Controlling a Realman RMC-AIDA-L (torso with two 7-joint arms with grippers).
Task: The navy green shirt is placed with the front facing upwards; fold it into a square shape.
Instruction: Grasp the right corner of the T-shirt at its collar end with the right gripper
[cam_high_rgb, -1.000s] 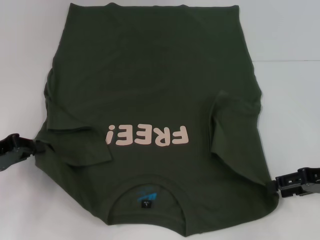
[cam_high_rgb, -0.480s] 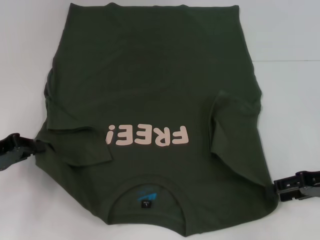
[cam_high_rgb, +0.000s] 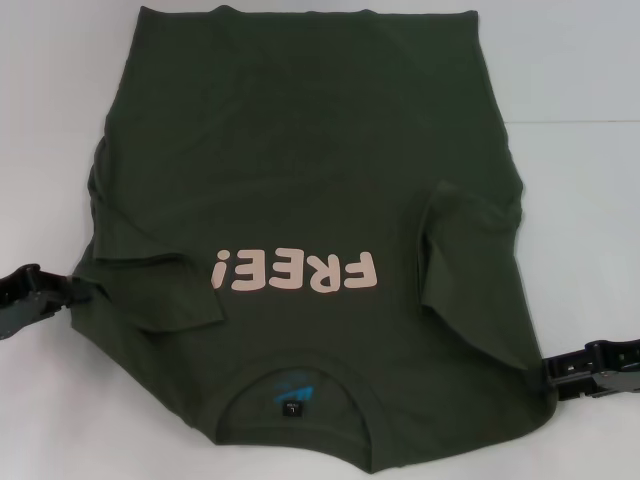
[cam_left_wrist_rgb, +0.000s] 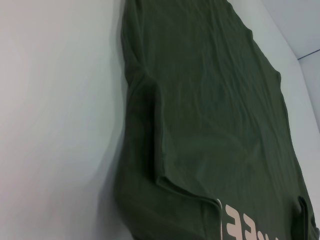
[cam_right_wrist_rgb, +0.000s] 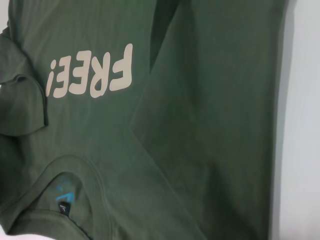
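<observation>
The shirt lies flat on the white tabletop, front up, collar toward the robot, with the pink lettering showing. Both sleeves are already folded inward over the chest, so the sides look done; the lengthwise fold that would make a square is, I judge, yet to come. The left claw sits low at the shirt's left shoulder edge, the right claw at the right shoulder edge. Whether either is pinching cloth, I cannot tell.
</observation>
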